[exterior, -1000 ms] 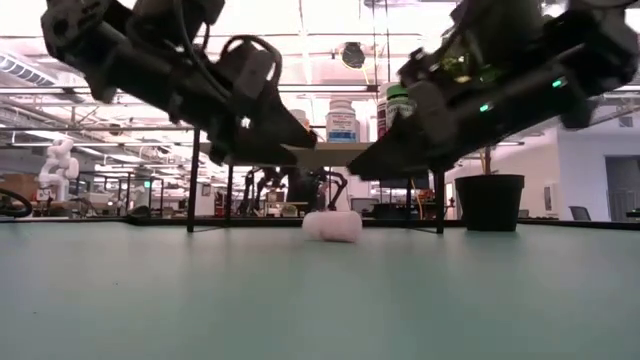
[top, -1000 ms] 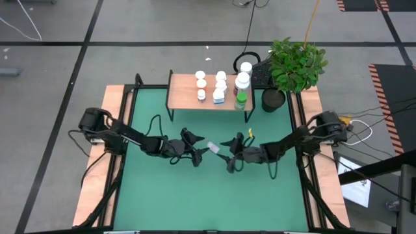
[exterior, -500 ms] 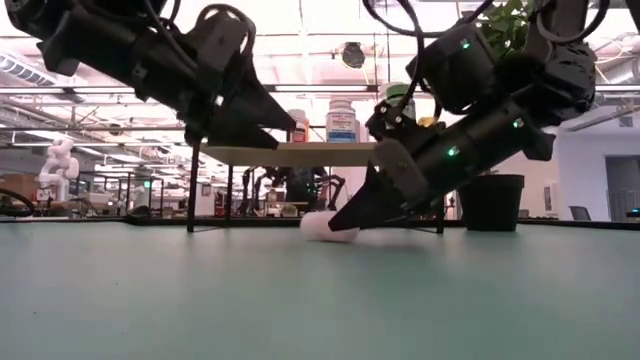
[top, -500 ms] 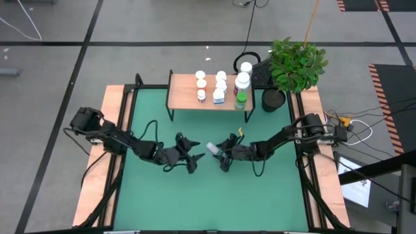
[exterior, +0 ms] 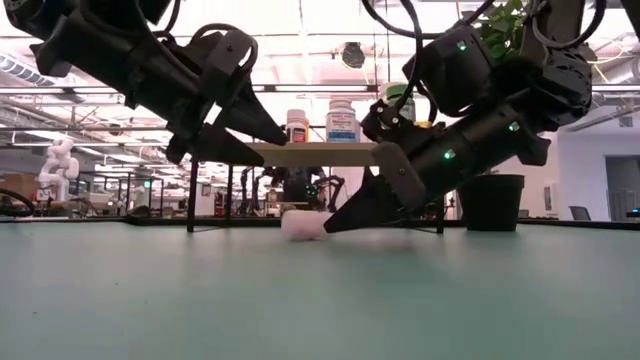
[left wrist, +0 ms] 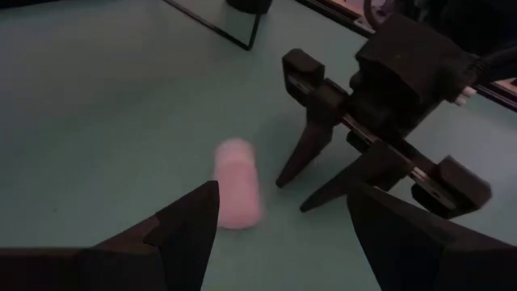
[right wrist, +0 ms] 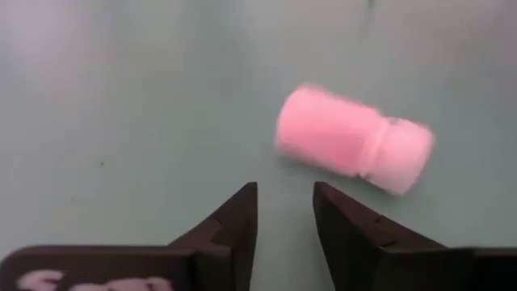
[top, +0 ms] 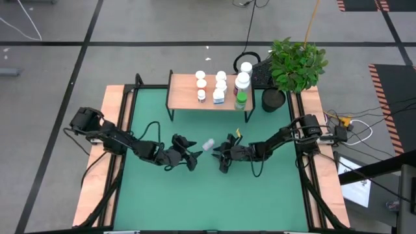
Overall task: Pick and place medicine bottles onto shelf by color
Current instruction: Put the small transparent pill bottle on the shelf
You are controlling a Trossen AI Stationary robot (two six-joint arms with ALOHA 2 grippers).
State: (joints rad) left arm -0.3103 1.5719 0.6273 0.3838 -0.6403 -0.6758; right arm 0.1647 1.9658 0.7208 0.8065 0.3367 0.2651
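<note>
1. Surface (top: 208, 195): green mat, framed by light-wood edge strips (top: 94, 175) left and right. Grey floor around it, marked with dark tape lines.
2. Room, from the low view: open workshop behind the surface, ceiling strip lights, a white robot figure (exterior: 60, 160) far off at the left.
3. Writing: bottle labels on the shelf are too small to read. White marks on the right arm's wrist body in its own view are cut off and illegible.
4. Shelf (top: 185, 97): light-wood board on thin black legs, at the far edge of the surface. Bottles stand on it in a cluster toward its right half: white-capped ones (top: 201, 80), one with a blue label (top: 219, 97), a green bottle (top: 240, 101) nearest the right end.
5. Black plant pot (top: 273, 99) with a leafy green plant (top: 296, 64), just beside the shelf's right end. Cables on the floor at the right.
6. Pink bottle (top: 208, 144): white cap, lying on its side on the mat mid-surface, between the two grippers, touching neither.
7. Left gripper (top: 192, 157): raised over the mat just left of the pink bottle, fingers spread wide, empty.
8. Right gripper (top: 220, 153): angled down just right of the bottle, fingers (right wrist: 234, 222) set apart by a narrow gap, holding nothing; the bottle lies ahead of its tips and off to one side.
</note>
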